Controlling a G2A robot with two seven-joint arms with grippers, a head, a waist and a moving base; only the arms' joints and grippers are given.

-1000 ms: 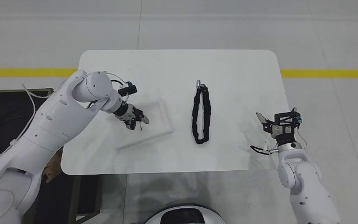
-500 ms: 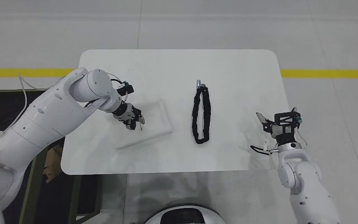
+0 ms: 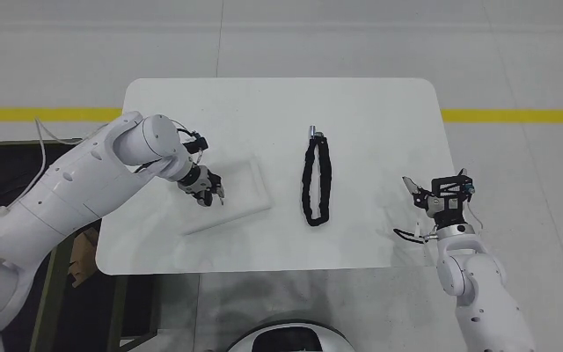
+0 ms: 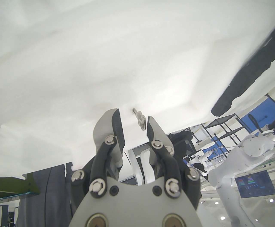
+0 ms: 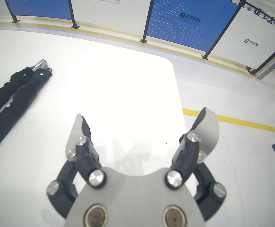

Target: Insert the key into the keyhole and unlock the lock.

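Key on white foam between the left fingers, fingers partly open, gripping nothing

Short dark lettering with a logo on a blue wall panel; the same in dark print on a white panel. Charts on a distant screen, too small to read.
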